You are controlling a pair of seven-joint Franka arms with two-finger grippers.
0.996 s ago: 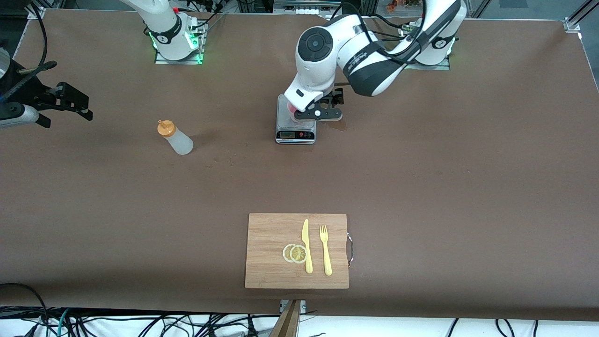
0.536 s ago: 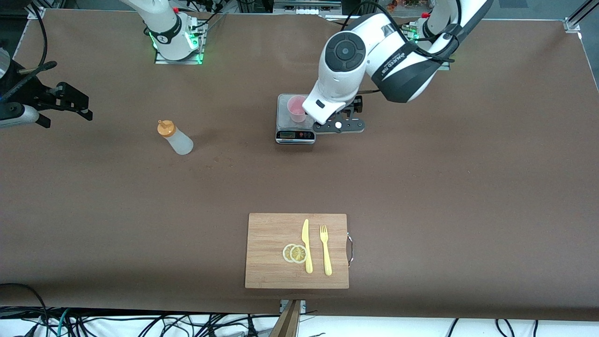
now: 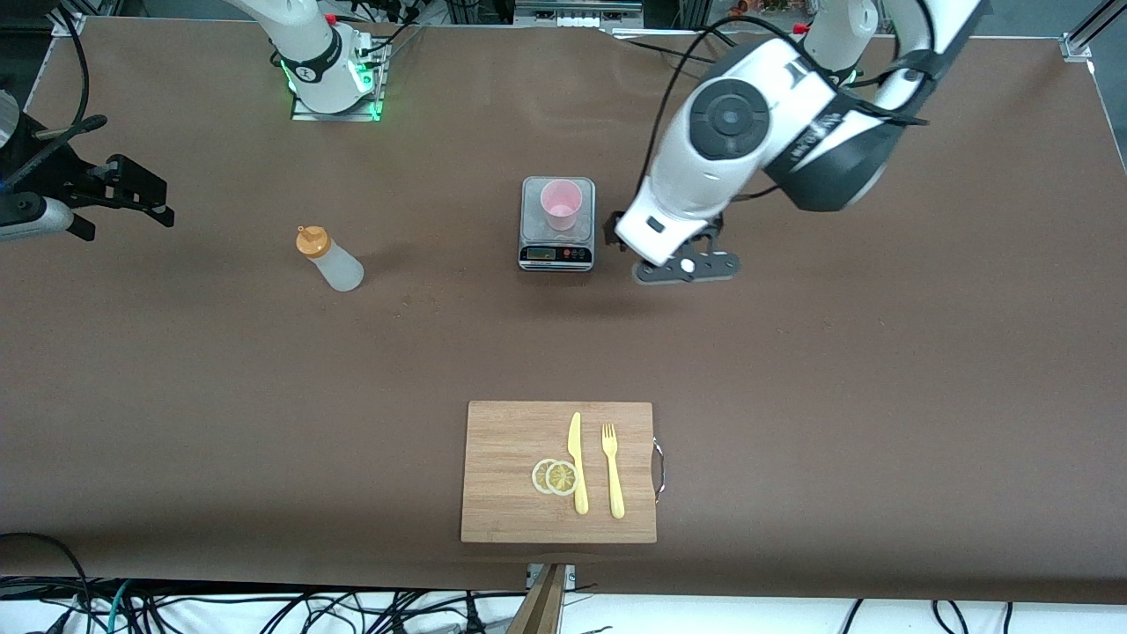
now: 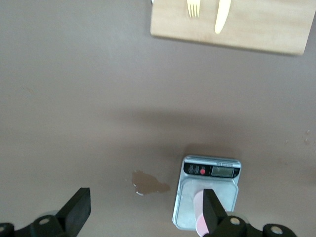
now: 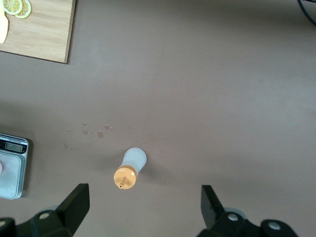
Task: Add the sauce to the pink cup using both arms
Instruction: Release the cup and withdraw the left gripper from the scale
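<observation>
Pink plastic marks the target: the pink cup stands upright on the platform of a small kitchen scale, a placement we take to let the amount of added sauce be weighed. The sauce, a translucent squeeze bottle with an orange nozzle cap, stands upright and ungripped on the brown table, well apart from the scale toward the right arm's end. The left gripper hangs over bare table just beside the scale, toward the left arm's end, with its fingers spread and nothing between them; in the left wrist view the cup shows partly hidden by one finger, and a small damp stain lies on the table near the scale. The right gripper is over the table's edge at the right arm's end, fingers likewise spread and empty; its wrist camera looks down on the bottle, which we judge makes it the natural arm to fetch the sauce. A wooden cutting board lies nearer the front camera, carrying two lemon slices, a yellow plastic knife and a fork (none of them part of this task). We judge that the pour has not yet begun, since the bottle stands unheld
</observation>
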